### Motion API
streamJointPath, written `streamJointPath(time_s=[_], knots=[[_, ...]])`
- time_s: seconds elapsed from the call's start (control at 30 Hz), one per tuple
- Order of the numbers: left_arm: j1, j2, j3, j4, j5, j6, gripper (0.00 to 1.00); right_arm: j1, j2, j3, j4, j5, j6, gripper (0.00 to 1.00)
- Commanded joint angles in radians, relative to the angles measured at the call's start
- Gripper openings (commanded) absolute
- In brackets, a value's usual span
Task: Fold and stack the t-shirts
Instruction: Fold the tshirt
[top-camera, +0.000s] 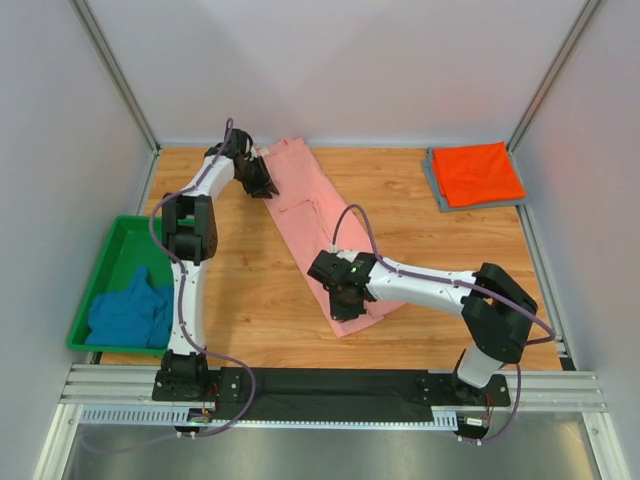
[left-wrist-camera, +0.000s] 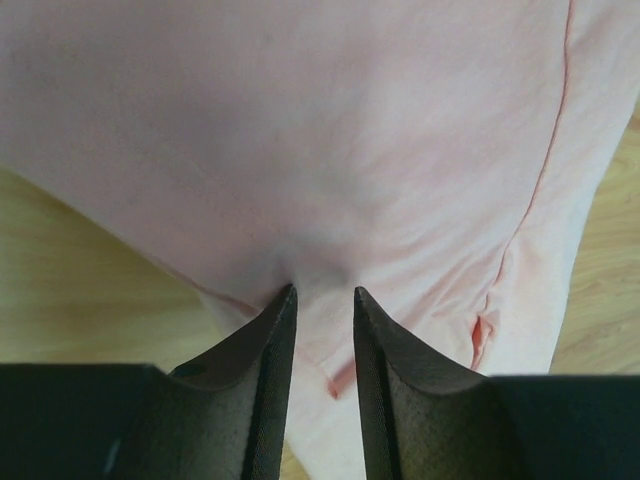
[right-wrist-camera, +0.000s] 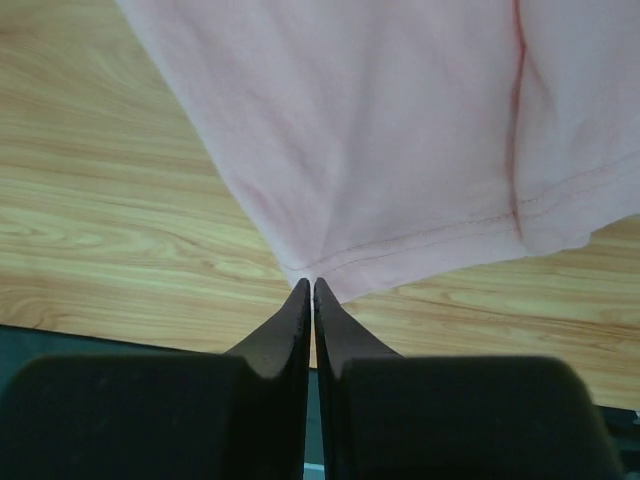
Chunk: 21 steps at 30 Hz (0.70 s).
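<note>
— Where is your left hand?

— My left hand (top-camera: 260, 180) is opening over the pink tee (top-camera: 310, 210) at its far end. The cloth puckers right at my fingertips, and a bit of it shows through the narrow slot between them.

— And the right?

— My right hand (top-camera: 340, 296) has its fingers pressed together on the near hem corner. The cloth fans out ahead of that hand, and part of it is lifted off the surface (top-camera: 250, 290).

— So the tee runs between your hands?

— Yes, as a long folded strip, slanting from one hand to the other.

— And the other tees?

— The orange tee (top-camera: 478, 172) lies folded on the grey tee (top-camera: 433, 187), well beyond my right hand and out to its right. The teal tee (top-camera: 130, 315) is crumpled in the bin (top-camera: 108, 255), to the left of my left arm and nearer than that hand.
</note>
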Motion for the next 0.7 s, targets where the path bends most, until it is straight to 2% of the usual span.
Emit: streamJointPath(time_s=[0.0,0.2,0.3,0.37,0.47,0.5,0.6,0.67], knots=[[-0.009,-0.170,-0.142,0.061,0.002,-0.037,0.38,-0.037,-0.055,0.114,-0.098,0.016,-0.058,0.06],[-0.024,-0.374,-0.296,0.044,-0.021,-0.089,0.43,-0.262,-0.196,0.067,-0.107,-0.203,-0.245,0.20],[-0.050,-0.426,-0.327,-0.058,-0.042,-0.089,0.43,-0.388,-0.212,0.013,-0.109,-0.317,-0.365,0.26],[-0.081,-0.486,-0.376,-0.095,-0.045,-0.094,0.43,-0.439,-0.196,0.009,-0.135,-0.337,-0.426,0.28],[-0.128,-0.613,-0.538,-0.063,-0.035,-0.126,0.43,-0.552,-0.155,0.019,-0.164,-0.365,-0.511,0.32],[-0.142,-0.650,-0.637,-0.037,-0.015,-0.137,0.44,-0.572,-0.135,0.024,-0.173,-0.374,-0.540,0.37],[-0.222,-0.776,-0.808,0.036,0.005,-0.186,0.47,-0.666,-0.106,0.042,-0.181,-0.416,-0.580,0.46],[-0.285,-0.848,-0.891,0.079,0.020,-0.254,0.48,-0.745,-0.072,0.052,-0.181,-0.441,-0.617,0.47]])
